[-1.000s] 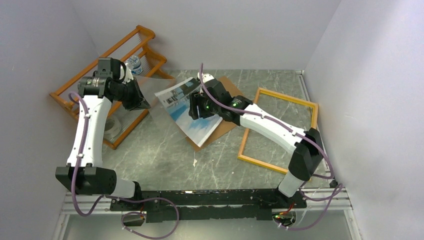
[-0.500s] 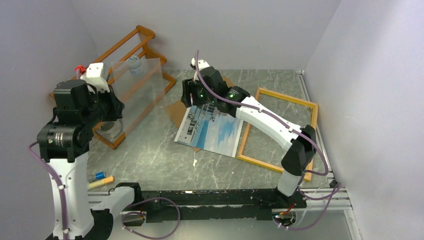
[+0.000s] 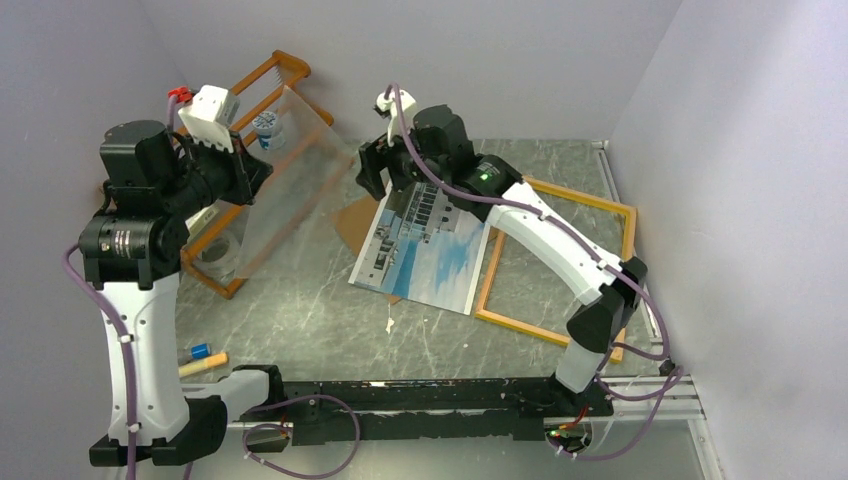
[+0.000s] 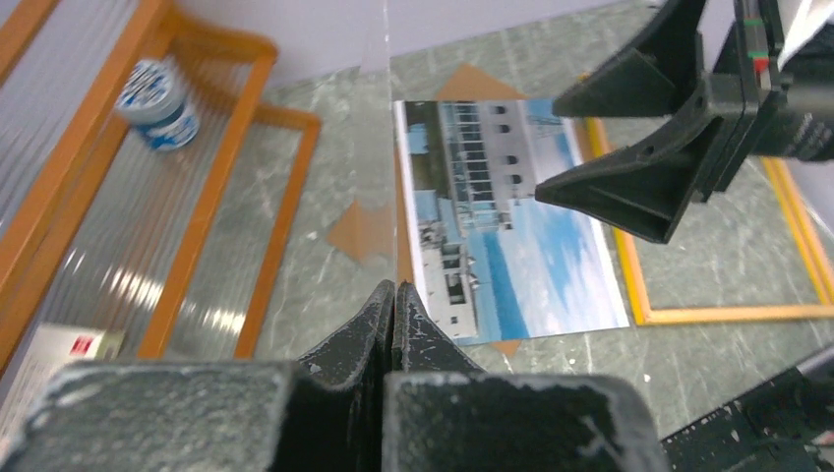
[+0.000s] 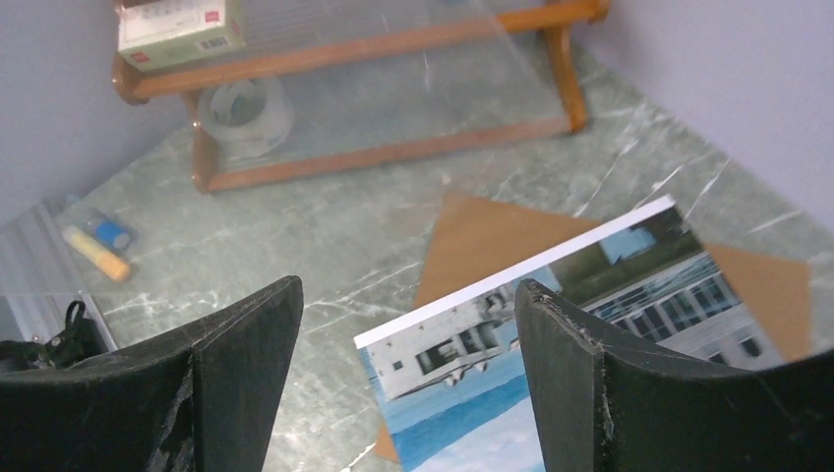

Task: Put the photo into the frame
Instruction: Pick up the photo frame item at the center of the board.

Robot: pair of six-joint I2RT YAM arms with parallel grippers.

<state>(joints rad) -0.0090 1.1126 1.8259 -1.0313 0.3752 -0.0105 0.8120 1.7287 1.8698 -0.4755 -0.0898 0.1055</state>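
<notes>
The photo (image 3: 430, 250) lies face up on the table, over a brown hardboard panel (image 3: 350, 222) and beside the left bar of the yellow frame (image 3: 580, 196). My right gripper (image 3: 385, 170) is open and empty, raised above the photo's far end. In the right wrist view the photo (image 5: 452, 374) shows between and below the spread fingers of the right gripper (image 5: 408, 285). My left gripper (image 3: 250, 170) is shut on a clear pane (image 3: 295, 160) and holds it upright, left of the photo. The left wrist view shows the left gripper (image 4: 393, 293) pinching the pane's edge, with the photo (image 4: 511, 226) and frame (image 4: 728, 313) beyond.
An orange-brown slatted rack (image 3: 270, 75) stands at the back left with a small cup (image 3: 265, 125) in it. A tape roll (image 3: 220, 255) lies by the rack. A marker (image 3: 200, 360) lies near the left arm's base. Walls close in at the back and on both sides.
The right gripper laid the photo flat, let it go and rose above its far end. The left arm swung up and back, lifting the clear pane upright near the rack.
</notes>
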